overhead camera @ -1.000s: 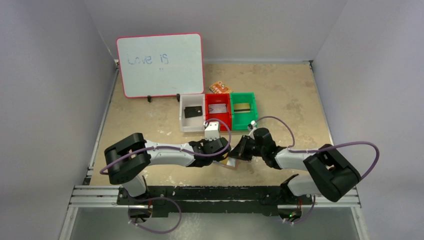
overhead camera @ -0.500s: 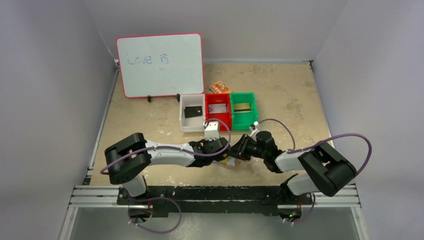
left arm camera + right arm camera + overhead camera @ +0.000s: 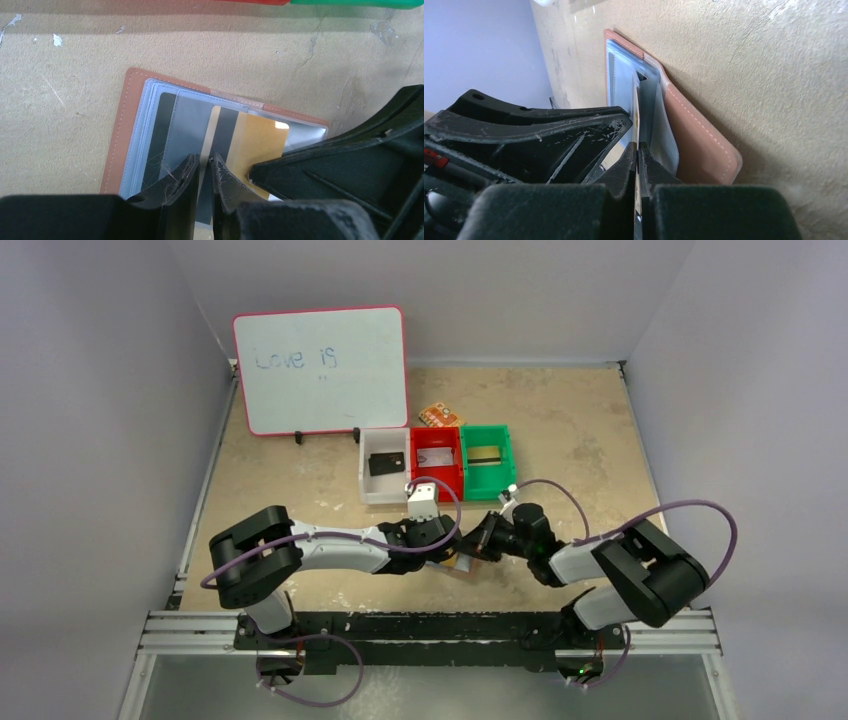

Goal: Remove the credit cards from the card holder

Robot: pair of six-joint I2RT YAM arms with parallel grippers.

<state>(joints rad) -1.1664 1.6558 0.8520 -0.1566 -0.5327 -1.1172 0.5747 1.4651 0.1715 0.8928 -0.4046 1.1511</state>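
Far L: a whiteboard [image 3: 320, 370] is propped at the back-L of the table [image 3: 570, 430], close to the L wall. Bare tabletop is seen in front of it, down to the L arm.

Mid-back: a white bin [image 3: 364, 465], red bin [image 3: 415, 455] and green bin [image 3: 508, 460] are set side by side, walls touching. An orange packet [image 3: 441, 416] lies just behind the red one. Only a narrow strip of tabletop is left btwn the bins' near walls and the two wrists.

Near-centre, by the front edge: the card holder [image 3: 120, 140] is laid open on the table, tan cover down, clear sleeves up.
- The left gripper [image 3: 204, 161] is brought in over the holder's near side. Its fingers are drawn almost together, w/ only a slit left and a grey sleeve strip of the holder nipped in it.
- A gold card [image 3: 260, 142] is seen partway out of a sleeve, slanted toward the R.
- The right gripper [image 3: 638, 150] is reached in from the R. Its fingers are pressed fully together on the gold card's edge, and a thin sliver shows btwn the tips.
- The two grippers are crowded over the holder, just beside each other, w/ v. little room btwn them.

R side: a broad stretch of bare tabletop is seen beyond the R arm, out to the R wall and the back edge.
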